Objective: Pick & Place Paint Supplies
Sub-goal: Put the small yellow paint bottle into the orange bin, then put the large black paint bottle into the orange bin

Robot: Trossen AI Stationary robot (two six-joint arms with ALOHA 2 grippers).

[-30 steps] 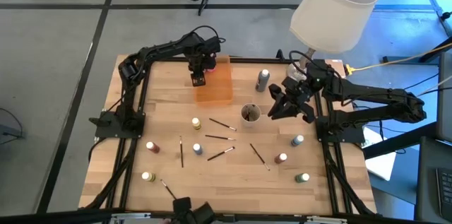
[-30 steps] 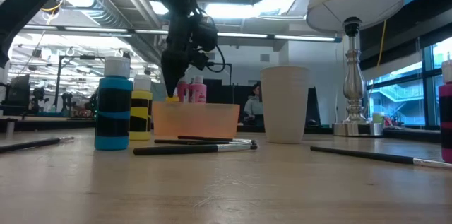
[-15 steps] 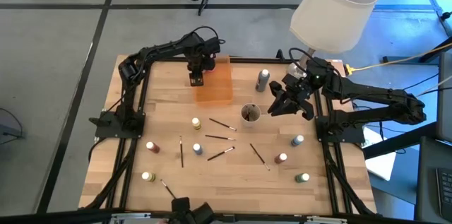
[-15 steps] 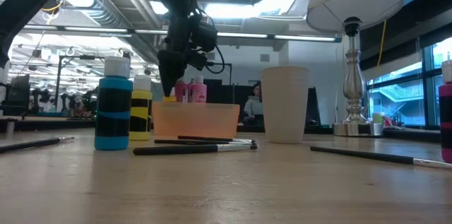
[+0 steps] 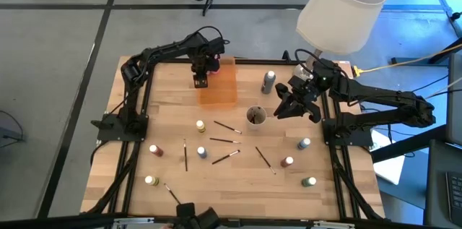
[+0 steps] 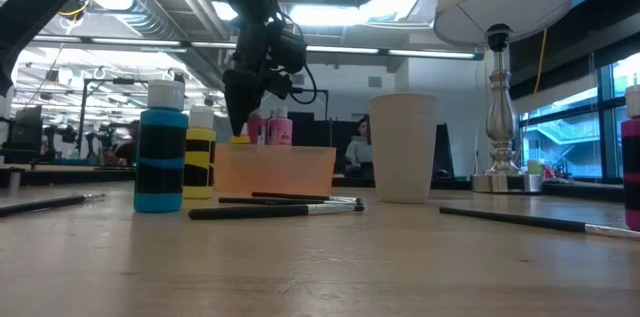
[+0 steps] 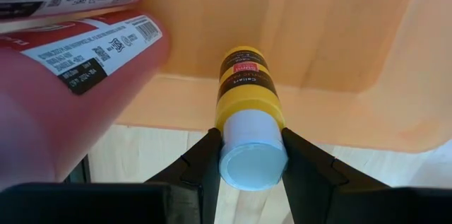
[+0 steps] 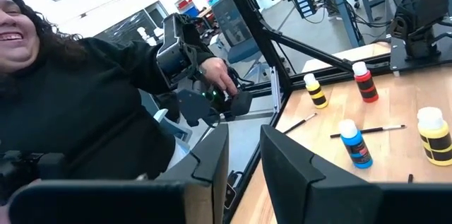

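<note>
Left gripper [image 7: 251, 155] clamps 1 yellow paint bottle [image 7: 247, 97] by its white cap, poised over the orange tray [image 5: 225, 88] beside 2 pink bottles [image 7: 67, 75], presumably for release. Right gripper [image 5: 290, 106], empty, jaws narrow, waits beside the cup [image 5: 255, 116].

Left hand [image 7: 251, 155] pointing down, fingers clamped; right hand [image 8: 244, 160] raised, tilted, fingers slightly parted.

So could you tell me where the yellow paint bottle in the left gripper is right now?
The yellow paint bottle is clamped in the left gripper, over the orange tray at the table's far edge in the high view, beside the pink bottles.
</note>
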